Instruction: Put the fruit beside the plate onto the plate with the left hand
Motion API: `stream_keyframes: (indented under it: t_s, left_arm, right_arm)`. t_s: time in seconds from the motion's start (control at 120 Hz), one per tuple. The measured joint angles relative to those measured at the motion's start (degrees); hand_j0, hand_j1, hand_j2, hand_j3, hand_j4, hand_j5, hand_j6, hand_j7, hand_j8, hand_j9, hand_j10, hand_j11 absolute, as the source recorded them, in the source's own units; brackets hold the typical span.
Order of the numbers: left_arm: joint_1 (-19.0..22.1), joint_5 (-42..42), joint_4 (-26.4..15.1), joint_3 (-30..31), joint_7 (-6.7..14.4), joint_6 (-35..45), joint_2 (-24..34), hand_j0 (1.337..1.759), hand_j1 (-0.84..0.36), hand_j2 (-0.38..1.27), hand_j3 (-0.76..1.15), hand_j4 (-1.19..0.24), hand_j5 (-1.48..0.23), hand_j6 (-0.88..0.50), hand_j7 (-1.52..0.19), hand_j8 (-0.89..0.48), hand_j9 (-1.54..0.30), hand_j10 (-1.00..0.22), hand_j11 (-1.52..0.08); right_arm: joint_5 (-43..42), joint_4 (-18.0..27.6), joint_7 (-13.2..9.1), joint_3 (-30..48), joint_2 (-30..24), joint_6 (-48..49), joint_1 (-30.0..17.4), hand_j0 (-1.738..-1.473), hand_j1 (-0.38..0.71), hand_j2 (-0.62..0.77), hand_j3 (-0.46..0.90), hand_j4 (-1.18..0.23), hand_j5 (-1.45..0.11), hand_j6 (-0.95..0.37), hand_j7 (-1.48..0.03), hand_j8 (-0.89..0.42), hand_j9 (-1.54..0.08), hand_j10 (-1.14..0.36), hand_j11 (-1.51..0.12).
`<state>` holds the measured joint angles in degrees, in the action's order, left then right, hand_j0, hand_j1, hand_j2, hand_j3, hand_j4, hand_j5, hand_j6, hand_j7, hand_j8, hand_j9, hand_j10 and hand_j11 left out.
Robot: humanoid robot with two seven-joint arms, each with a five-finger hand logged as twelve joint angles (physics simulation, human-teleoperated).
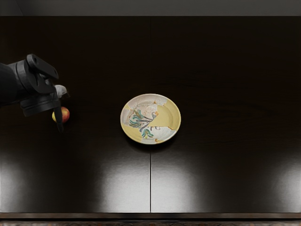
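1. Nearest the camera, the dark glossy worktop [225,179] carries pale glare patches along its front edge, below the plate. A thin seam runs from that edge up toward the plate.
2. The plate [150,118] is round and lies flat near the middle of the worktop. It is yellow with white patches and has a green and blue painted motif left of its centre.
3. The fruit [64,114] is small, round, and red and yellow. I log it on the worktop well to the left of the plate and level with it in the picture, so it is not on the plate.
4. The left hand [49,102] is black and comes in on its arm from the picture's left edge, far left of the plate. It sits just above the fruit and overlaps the fruit's left side.
5. From my station I cannot tell whether the hand is wide, narrow or closed on the fruit, because it is dark against a dark surface. I cannot confirm that the hand touches the fruit.
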<state>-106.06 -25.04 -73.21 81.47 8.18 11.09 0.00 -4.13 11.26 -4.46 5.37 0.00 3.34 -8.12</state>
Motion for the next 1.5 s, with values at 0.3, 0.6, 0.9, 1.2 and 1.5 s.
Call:
stream_keyframes:
  t_s: [0.3, 0.6, 0.9, 1.2, 1.5]
  left_arm:
    - [-0.4, -3.0, -4.6, -2.2, 0.0, 11.1, 0.0, 1.658, 0.10, 0.04, 0.00, -0.21, -0.27, -0.21, -0.27, -0.21, -0.27, -0.21, -0.27]
    - [0.4, -3.3, -6.7, -3.5, 0.0, 17.2, 0.0, 1.658, 0.08, 0.05, 0.00, -0.23, -0.29, -0.23, -0.29, -0.23, -0.29, -0.23, -0.29]
    - [1.0, -2.6, -6.9, -5.2, 0.0, 18.1, 0.0, 1.658, 0.05, 0.05, 0.00, -0.25, -0.32, -0.25, -0.32, -0.25, -0.32, -0.25, -0.32]
    - [1.7, -2.7, -6.8, -4.9, -1.1, 18.2, 0.0, 1.658, -0.05, 0.07, 0.00, -0.33, -0.43, -0.33, -0.43, -0.33, -0.43, -0.33, -0.43]
    - [2.5, -3.3, -6.8, -4.9, -1.6, 20.2, 0.0, 1.658, -0.10, 0.08, 0.00, -0.37, -0.49, -0.37, -0.49, -0.37, -0.49, -0.37, -0.49]
  right_arm:
    - [0.0, 0.0, 0.0, 0.0, 0.0, 0.0, 0.0, -1.658, -0.33, 0.00, 0.00, -0.02, -0.02, -0.02, -0.02, -0.02, -0.02, -0.02, -0.02]
    - [0.0, 0.0, 0.0, 0.0, 0.0, 0.0, 0.0, -1.658, -0.33, 0.00, 0.00, -0.02, -0.02, -0.02, -0.02, -0.02, -0.02, -0.02, -0.02]
    - [0.0, 0.0, 0.0, 0.0, 0.0, 0.0, 0.0, -1.658, -0.33, 0.00, 0.00, -0.02, -0.02, -0.02, -0.02, -0.02, -0.02, -0.02, -0.02]
    - [0.0, 0.0, 0.0, 0.0, 0.0, 0.0, 0.0, -1.658, -0.33, 0.00, 0.00, -0.02, -0.02, -0.02, -0.02, -0.02, -0.02, -0.02, -0.02]
    - [0.0, 0.0, 0.0, 0.0, 0.0, 0.0, 0.0, -1.658, -0.33, 0.00, 0.00, -0.02, -0.02, -0.02, -0.02, -0.02, -0.02, -0.02, -0.02]
